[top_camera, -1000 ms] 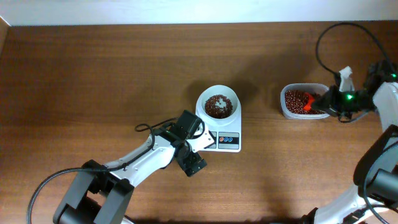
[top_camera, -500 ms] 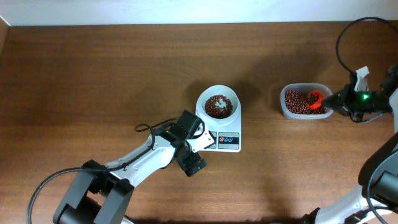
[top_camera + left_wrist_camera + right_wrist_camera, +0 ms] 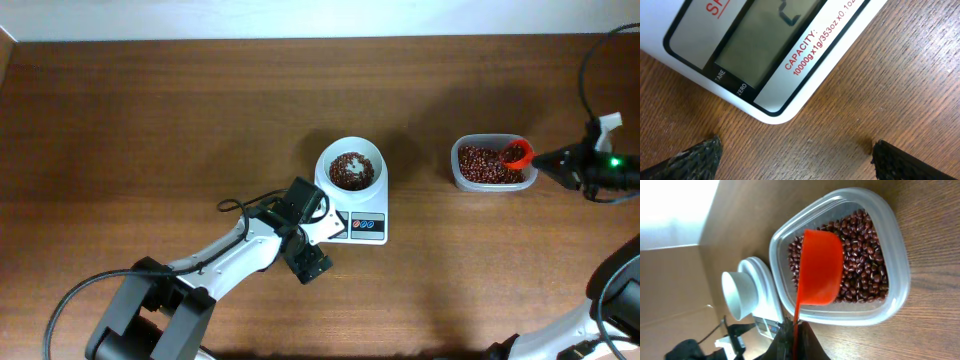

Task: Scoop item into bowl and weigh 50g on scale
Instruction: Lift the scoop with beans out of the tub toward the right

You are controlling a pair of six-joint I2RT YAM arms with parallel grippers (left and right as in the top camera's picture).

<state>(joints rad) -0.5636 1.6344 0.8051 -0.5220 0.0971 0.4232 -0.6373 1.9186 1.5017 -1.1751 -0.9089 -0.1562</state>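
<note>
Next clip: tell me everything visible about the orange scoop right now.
The scoop is bright orange-red and looks like smooth plastic, with a rounded cup and a thin, flat handle. The right gripper pinches the handle's end. The cup hangs over the right end of the clear container, above the reddish-brown beans. The wrist view shows no beans on the cup's visible face. Whether it touches the pile cannot be told.

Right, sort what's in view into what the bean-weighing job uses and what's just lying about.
In the job: beans, white bowl, scale, red scoop held by the right gripper, clear container.

Not in use: black cable; left gripper, open by the scale's corner.
</note>
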